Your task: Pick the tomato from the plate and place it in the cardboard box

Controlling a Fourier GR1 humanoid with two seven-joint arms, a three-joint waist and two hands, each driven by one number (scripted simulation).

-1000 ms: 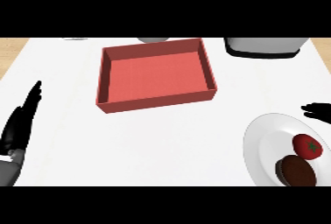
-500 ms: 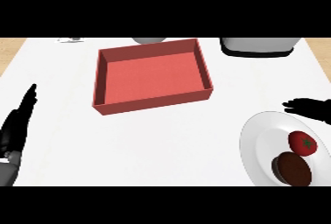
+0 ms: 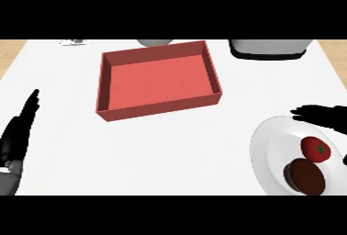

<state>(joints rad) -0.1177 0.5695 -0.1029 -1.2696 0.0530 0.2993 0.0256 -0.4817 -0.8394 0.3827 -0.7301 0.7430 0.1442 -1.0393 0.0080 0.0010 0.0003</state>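
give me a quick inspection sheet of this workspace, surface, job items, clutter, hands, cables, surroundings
surface: white counter, bare between box and plate
job's things: tomato lies on the white plate at lower right, not yet picked; red box sits open at upper middle, nothing inside it
clutter: dark round item on the plate, touching or just below the tomato
hands: right hand above the plate's upper rim, fingers straight, holding nothing; left hand rests open at the left edge, fingers up
cables: nothing seen
surroundings: grey and black vessel at the far edge, a grey object behind the box, a small item at far left
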